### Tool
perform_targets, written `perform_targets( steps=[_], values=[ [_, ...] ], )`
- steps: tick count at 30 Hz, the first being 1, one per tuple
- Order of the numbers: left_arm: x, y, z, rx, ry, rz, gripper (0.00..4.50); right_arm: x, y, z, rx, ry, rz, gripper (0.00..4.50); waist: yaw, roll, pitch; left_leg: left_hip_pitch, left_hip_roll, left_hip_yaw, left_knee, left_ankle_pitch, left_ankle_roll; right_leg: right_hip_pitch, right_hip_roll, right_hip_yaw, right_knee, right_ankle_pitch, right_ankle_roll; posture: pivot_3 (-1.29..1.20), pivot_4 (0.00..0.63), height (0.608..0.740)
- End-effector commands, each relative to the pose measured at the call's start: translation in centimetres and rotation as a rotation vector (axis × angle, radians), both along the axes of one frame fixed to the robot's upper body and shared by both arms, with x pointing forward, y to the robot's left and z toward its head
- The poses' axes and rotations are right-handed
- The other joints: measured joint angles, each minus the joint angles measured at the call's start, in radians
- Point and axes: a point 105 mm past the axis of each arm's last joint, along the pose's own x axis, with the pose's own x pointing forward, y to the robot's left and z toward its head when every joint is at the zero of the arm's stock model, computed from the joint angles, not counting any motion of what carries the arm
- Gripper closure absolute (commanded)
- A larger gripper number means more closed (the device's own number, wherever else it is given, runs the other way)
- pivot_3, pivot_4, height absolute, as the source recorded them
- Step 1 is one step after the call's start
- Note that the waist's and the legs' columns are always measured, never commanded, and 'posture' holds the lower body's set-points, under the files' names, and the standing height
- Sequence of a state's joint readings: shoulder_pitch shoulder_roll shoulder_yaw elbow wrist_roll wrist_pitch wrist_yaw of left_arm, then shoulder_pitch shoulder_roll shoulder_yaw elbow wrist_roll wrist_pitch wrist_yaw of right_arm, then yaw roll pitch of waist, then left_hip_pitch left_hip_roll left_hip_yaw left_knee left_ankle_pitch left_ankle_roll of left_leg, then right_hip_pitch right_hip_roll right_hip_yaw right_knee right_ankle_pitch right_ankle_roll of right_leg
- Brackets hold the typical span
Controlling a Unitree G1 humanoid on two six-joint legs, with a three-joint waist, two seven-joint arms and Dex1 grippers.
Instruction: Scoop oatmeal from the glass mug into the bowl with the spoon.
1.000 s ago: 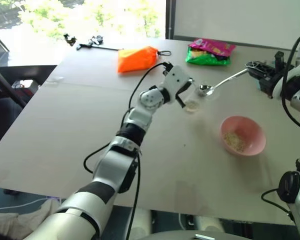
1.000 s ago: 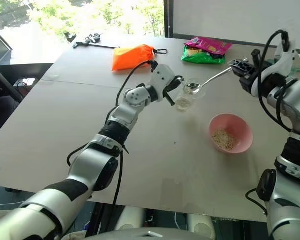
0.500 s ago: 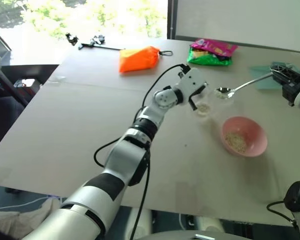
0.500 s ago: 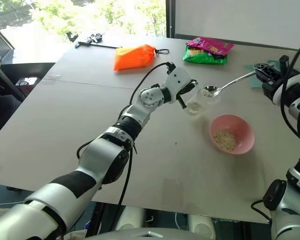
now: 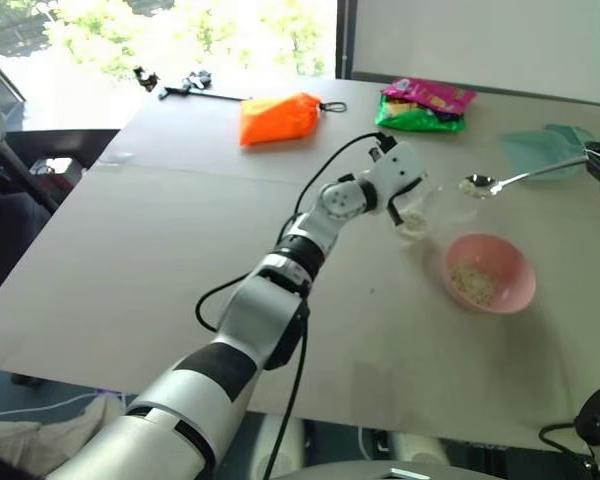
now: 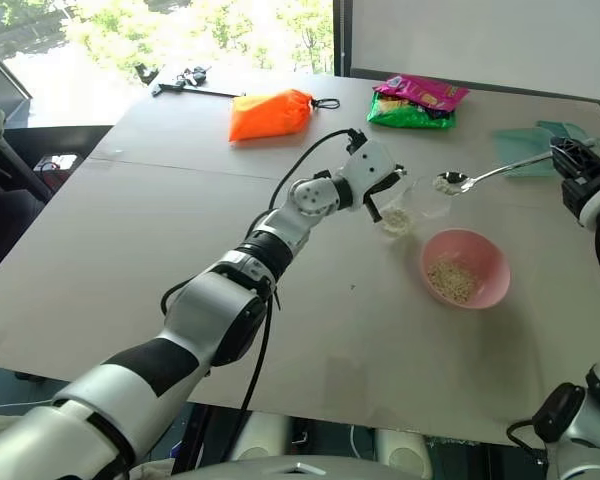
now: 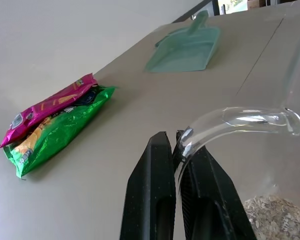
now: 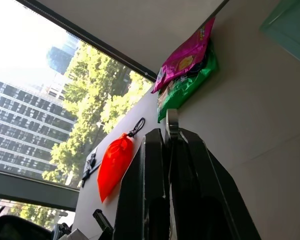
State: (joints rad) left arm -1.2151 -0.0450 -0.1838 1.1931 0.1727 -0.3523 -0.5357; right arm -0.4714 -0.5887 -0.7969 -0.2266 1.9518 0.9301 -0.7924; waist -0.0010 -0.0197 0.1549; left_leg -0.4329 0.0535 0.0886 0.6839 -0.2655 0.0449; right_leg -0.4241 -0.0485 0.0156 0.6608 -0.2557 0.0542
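**Full spoon up in the air, bowl waiting below it**

Going from left to right, I first see my left gripper (image 6: 382,203). Its 2 fingers are pinched tight on the handle of the glass mug (image 6: 398,207). The mug sits low over the table (image 6: 130,250), and I think it is tipped a bit, but I can't be sure. Some oatmeal (image 7: 277,216) lies in its bottom.

Next is the spoon (image 6: 483,176). It lies almost flat, its small end toward the mug and its long handle running out to my right gripper (image 8: 168,150), whose 2 fingers are closed on the handle. The small end holds a few pale grains.

The pink bowl (image 6: 464,267) is nearer to me than the spoon tip and lower down. My right arm carries the load, so it should bring the tip back and down.
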Motion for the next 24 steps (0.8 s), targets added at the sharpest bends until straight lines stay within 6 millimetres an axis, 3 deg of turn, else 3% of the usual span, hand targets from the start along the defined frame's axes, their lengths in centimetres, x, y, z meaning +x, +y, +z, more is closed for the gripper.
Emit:
perform_targets(
  steps=[1,13,24],
  values=[
    [-0.6,-1.5,2.2,-0.024,-0.072,-0.046,4.45,-0.9,-0.2,1.0,0.002,-0.06,-0.012,4.5,0.001,0.0,0.0,0.0,0.0,0.0,0.0,0.0,0.0,0.0,0.0,0.0,0.0,0.0,0.0,0.0,0.15,0.739],
    [0.4,-1.1,2.4,-0.006,-0.061,0.04,4.45,-3.3,-1.5,0.8,-0.04,-0.145,-0.021,4.5,0.014,0.0,0.0,0.0,0.0,0.0,0.0,0.0,0.001,0.0,0.0,0.0,0.0,0.0,0.0,0.0,0.15,0.739],
    [0.4,-1.3,2.7,-0.007,-0.073,0.038,4.45,-5.7,-3.3,-0.5,-0.137,-0.119,0.007,4.5,0.015,0.001,0.0,0.0,-0.001,-0.001,0.0,-0.001,0.001,0.0,0.0,0.001,0.0,0.0,0.0,0.0,0.15,0.739]
  ],
)
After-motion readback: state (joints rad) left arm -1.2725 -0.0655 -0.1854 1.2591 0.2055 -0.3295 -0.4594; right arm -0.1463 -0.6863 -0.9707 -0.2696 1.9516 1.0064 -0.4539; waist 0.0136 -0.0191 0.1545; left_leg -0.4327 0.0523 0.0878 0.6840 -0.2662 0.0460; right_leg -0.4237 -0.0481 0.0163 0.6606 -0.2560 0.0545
